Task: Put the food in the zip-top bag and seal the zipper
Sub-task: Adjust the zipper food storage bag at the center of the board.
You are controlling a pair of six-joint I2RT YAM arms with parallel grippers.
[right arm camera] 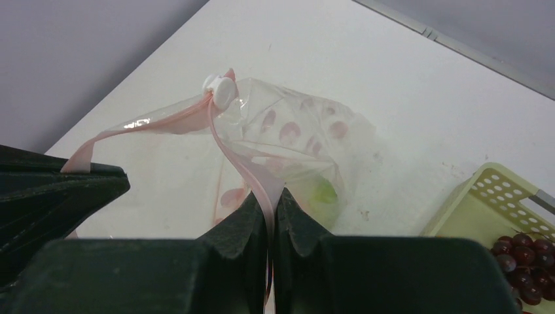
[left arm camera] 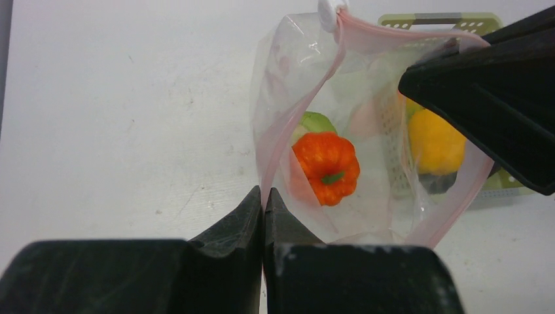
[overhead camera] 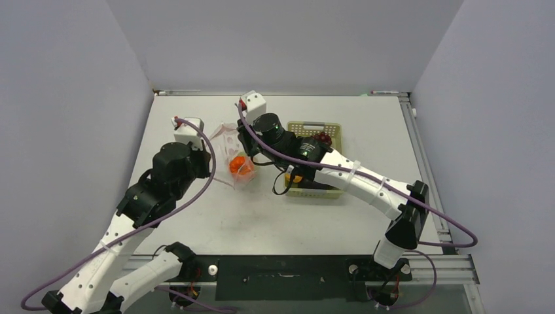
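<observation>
The zip-top bag [overhead camera: 230, 140] [left arm camera: 366, 98] [right arm camera: 288, 140] hangs open between both grippers, clear with pink dots. Its zipper [left arm camera: 275, 147] [right arm camera: 239, 154] is a pink strip with a white slider [left arm camera: 329, 12] [right arm camera: 221, 88] at one end. My left gripper [overhead camera: 211, 167] [left arm camera: 264, 196] is shut on one lip of the strip. My right gripper [overhead camera: 245, 140] [right arm camera: 270, 199] is shut on the other lip. Inside the bag lie food pieces: an orange pumpkin [overhead camera: 241, 165] [left arm camera: 326, 167] and a green piece [left arm camera: 317, 122] [right arm camera: 322, 191]. A yellow piece [overhead camera: 298, 176] [left arm camera: 435, 140] shows through the plastic, in the basket behind.
The pale green slatted basket [overhead camera: 313, 125] [right arm camera: 497, 196] stands right of the bag, partly under my right arm, with dark grapes [overhead camera: 322, 137] [right arm camera: 523, 258] in it. Grey walls close the table at the back and both sides.
</observation>
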